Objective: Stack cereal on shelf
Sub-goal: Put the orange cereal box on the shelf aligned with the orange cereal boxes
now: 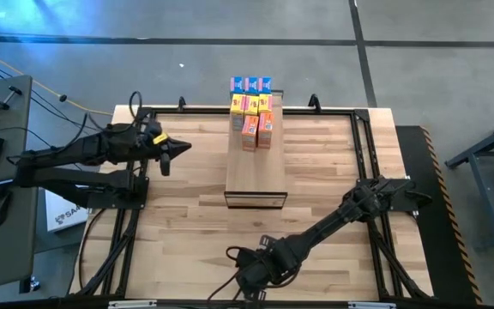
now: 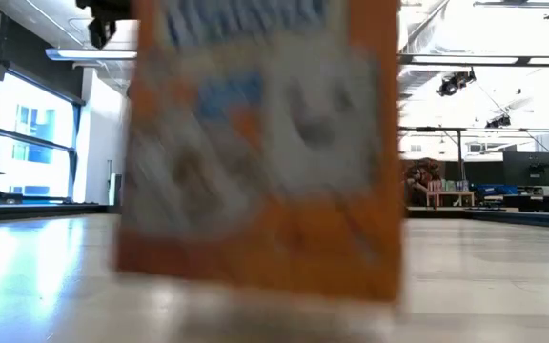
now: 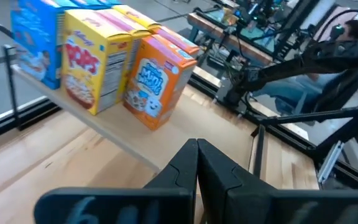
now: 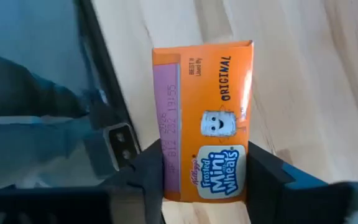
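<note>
At the table's (image 1: 178, 215) six o'clock edge, the right tool (image 4: 204, 171) has its fingers on either side of an orange cereal box (image 4: 207, 118), which they appear to grip. The left tool (image 1: 177, 148) is moving at nine o'clock, closed and empty. More boxes (image 1: 254, 107) stand on the shelf (image 1: 256, 176) toward twelve.

Dark jointed arms (image 1: 75, 154), black tool fingers (image 3: 194, 180); yellow tag (image 1: 158, 138)
</note>
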